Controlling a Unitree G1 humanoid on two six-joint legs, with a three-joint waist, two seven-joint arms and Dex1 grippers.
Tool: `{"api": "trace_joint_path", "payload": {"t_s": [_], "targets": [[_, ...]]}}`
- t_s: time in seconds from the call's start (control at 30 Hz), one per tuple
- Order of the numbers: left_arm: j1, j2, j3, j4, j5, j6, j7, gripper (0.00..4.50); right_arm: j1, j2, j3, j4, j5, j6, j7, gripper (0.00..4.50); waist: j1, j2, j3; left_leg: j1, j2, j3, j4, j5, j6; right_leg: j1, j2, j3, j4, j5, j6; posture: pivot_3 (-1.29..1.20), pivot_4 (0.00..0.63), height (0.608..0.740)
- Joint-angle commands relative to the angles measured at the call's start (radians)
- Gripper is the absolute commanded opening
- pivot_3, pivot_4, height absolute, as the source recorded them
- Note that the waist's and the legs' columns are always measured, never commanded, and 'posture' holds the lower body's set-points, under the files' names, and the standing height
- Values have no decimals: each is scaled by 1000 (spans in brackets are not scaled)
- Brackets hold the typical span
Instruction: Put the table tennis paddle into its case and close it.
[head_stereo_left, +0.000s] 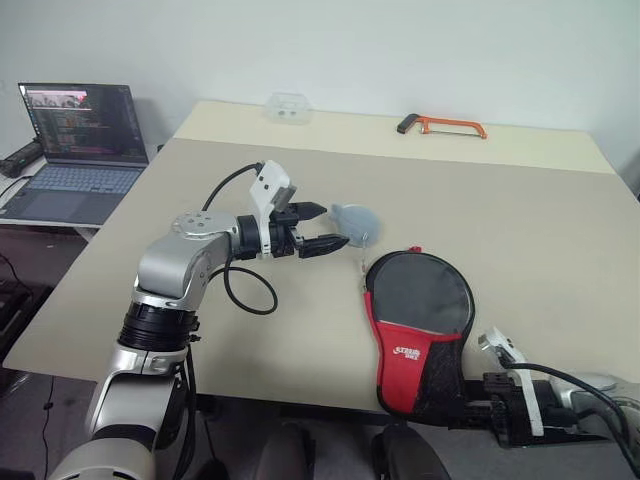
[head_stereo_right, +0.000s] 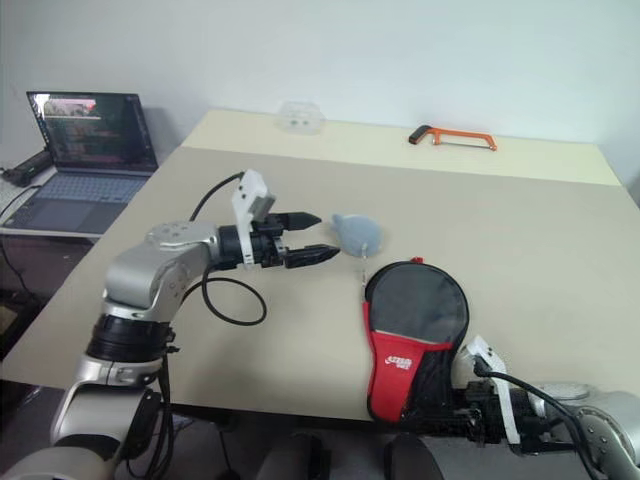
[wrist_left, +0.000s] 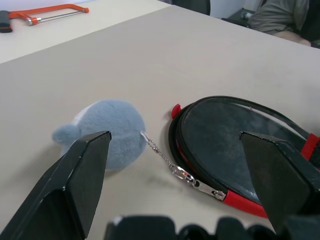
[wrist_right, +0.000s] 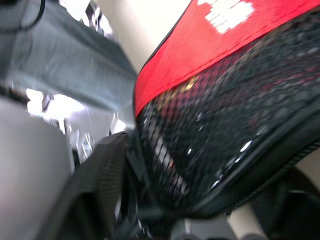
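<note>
Case (head_stereo_left: 420, 325) zipped on beige table (head_stereo_left: 520, 230), left claw (head_stereo_left: 325, 227) spread, right claw's (head_stereo_right: 440, 405) state unclear.

The two head views look forward and down over the worktop (head_stereo_left: 520, 230) from slightly offset positions and share the case (head_stereo_left: 420, 325) and plush (head_stereo_left: 355, 222), which the left wrist view faces at close range, while the right wrist view sits hard against the case's mesh end.

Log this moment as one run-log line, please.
left gripper: open, above table, beside plush | right gripper: at handle end of case | case: flat at table's near edge | hacksaw: far side
</note>
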Motion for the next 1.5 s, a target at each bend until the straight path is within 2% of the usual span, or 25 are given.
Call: {"api": "trace_joint_path", "payload": {"t_s": [0.03, 0.23, 0.33, 0.47, 0.57, 0.63, 0.7, 0.77, 0.83, 0.9, 0.97, 1.23, 1.5], "targets": [[-24, -1, 7, -7, 2, -18, 2, 4500, 58, -139, -18, 47, -158, -113, 57, 4461, 8, 0, 0, 0, -1, -1, 1, 0, 0, 1, 0, -1, 0, 0, 0, 0, 150, 740], [-27, 1, 13, 5, 4, -23, 7, 4500, 91, -314, -121, 101, -342, -304, 89, 4461, 25, 0, 0, 1, -1, -2, 4, 0, 1, 4, -1, -1, -2, 2, 3, 0, 150, 740], [-32, 0, 23, 16, 2, -20, 21, 4500, 31, -336, -196, 93, -365, -313, 76, 4461, 22, 0, 0, 1, -1, -1, 4, 0, 1, 3, -1, -1, -1, 2, 3, 0, 150, 740], [-47, -11, 26, 47, 16, -34, 48, 4500, -265, -253, -252, 56, -216, -207, -2, 4461, 7, 2, 1, 1, 0, -1, 3, 0, 0, 2, 1, 0, 1, 1, 2, 0, 150, 740], [-72, -32, 22, 84, 36, -55, 77, 4500, -477, -71, -130, 35, -251, -234, -138, 4461, 1, 1, 2, 1, 0, -3, 2, 0, 0, 2, 2, -1, 0, 1, 2, 0, 150, 740], [-94, -46, 26, 114, 50, -67, 103, 4500, -555, 74, -26, 60, -348, -272, -261, 4461, -2, 0, 2, 1, 0, -5, 2, 0, 0, 3, 2, -1, 0, 1, 1, 0, 150, 740], [-116, -59, 34, 149, 68, -82, 138, 4500, -556, 186, 84, 94, -474, -332, -360, 4461, -1, 1, 2, -1, 0, -5, 2, 0, 0, 1, 1, -1, 1, 1, 1, 0, 150, 740], [-135, -75, 41, 176, 81, -85, 175, 4500, -519, 227, 186, 141, -598, -419, -392, 4461, 7, 1, 2, -2, -1, -5, 2, 0, 0, 0, 0, -1, 0, 1, 1, 0, 150, 740], [-159, -98, 49, 190, 84, -72, 218, 4500, -489, 285, 230, 219, -660, -480, -431, 4461, 18, 1, 2, -4, -2, -3, 2, 0, 0, -3, -1, -1, 0, 1, 1, 0, 150, 740], [-178, -113, 44, 194, 96, -70, 241, 4500, -458, 371, 227, 300, -663, -505, -471, 4461, 21, 1, 2, -5, -2, 0, 2, 0, 0, -5, -2, 1, 0, 1, 1, 0, 150, 740], [-188, -119, 22, 207, 123, -80, 253, 4500, -426, 408, 245, 346, -685, -530, -471, 4461, 21, 2, 2, -4, -1, 1, 3, 0, 0, -5, -2, 2, 1, 1, 1, 0, 150, 740], [-225, -164, -31, 273, 191, -83, 265, 4500, -350, 451, 301, 373, -701, -521, -402, 4461, 15, 2, 1, 8, -1, 1, 1, 0, 0, 7, 1, 1, 1, 1, 1, 0, 150, 740], [-267, -220, -108, 405, 300, -115, 310, 4500, -348, 495, 273, 368, -635, -427, -369, 4461, 15, 2, -2, 12, -1, 1, 1, 0, 0, 11, 2, 1, 1, 1, 1, 0, 150, 740]]}}
